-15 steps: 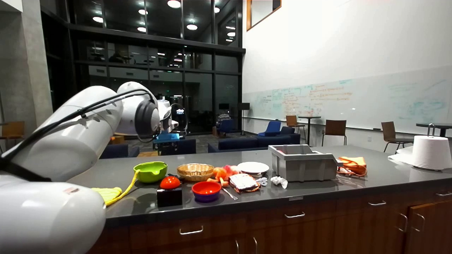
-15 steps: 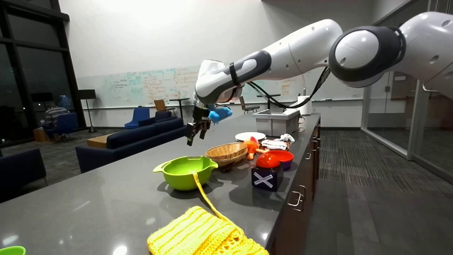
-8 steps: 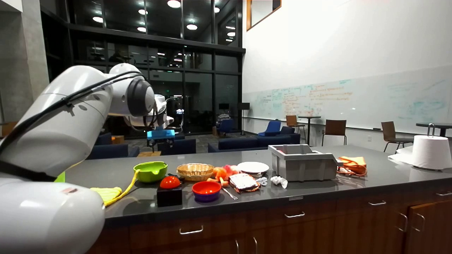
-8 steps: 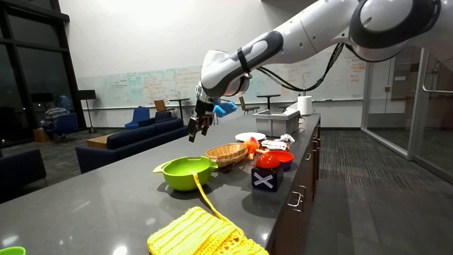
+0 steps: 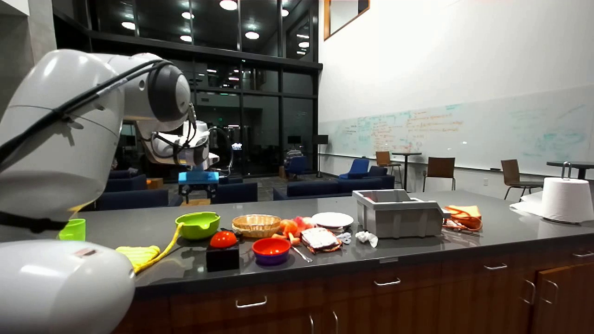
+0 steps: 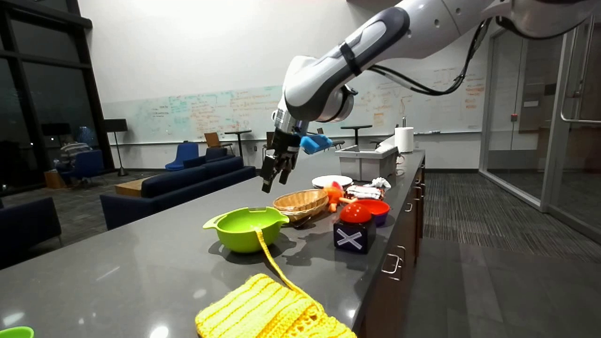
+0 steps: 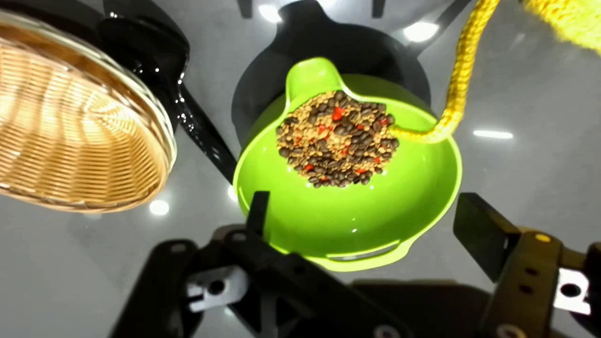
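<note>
My gripper (image 7: 368,221) is open and empty, fingers wide apart. It hangs above the counter beyond the green bowl in an exterior view (image 6: 276,180). The green bowl (image 7: 338,225) has a spout and a slotted handle and holds dark beans, tan grains and red bits (image 7: 335,138). It shows in both exterior views (image 5: 197,229) (image 6: 239,239). A yellow knitted strap (image 7: 462,80) droops into the bowl from a yellow knitted pouch (image 6: 263,310). A wicker basket (image 7: 84,192) stands beside the bowl, with a black ladle-like utensil (image 7: 204,126) between them.
A black box with a red dome (image 6: 355,213) and a red-purple bowl (image 5: 271,257) stand near the front edge. An orange toy (image 5: 290,227), a white plate (image 5: 332,219) and a gray bin (image 5: 401,222) lie farther along. A green cup (image 5: 74,229) shows behind the arm.
The arm's elbow has risen and drawn back. The gripper has moved left in an exterior view and right in an exterior view, staying open. The objects on the counter have not moved.
</note>
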Motion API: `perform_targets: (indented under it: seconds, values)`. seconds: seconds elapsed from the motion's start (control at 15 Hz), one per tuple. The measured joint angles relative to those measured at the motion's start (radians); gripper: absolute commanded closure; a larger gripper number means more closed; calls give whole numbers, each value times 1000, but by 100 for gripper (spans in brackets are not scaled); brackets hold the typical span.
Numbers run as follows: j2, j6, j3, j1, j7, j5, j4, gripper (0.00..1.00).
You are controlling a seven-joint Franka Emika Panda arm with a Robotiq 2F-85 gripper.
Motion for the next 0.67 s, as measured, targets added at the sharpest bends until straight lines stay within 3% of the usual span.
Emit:
perform_targets:
  seconds: [0.33, 0.67]
  values:
    - [-165, 46, 69, -55, -66, 125, -254, 0]
    - [-322, 85, 106, -70, -197, 322, -500, 0]
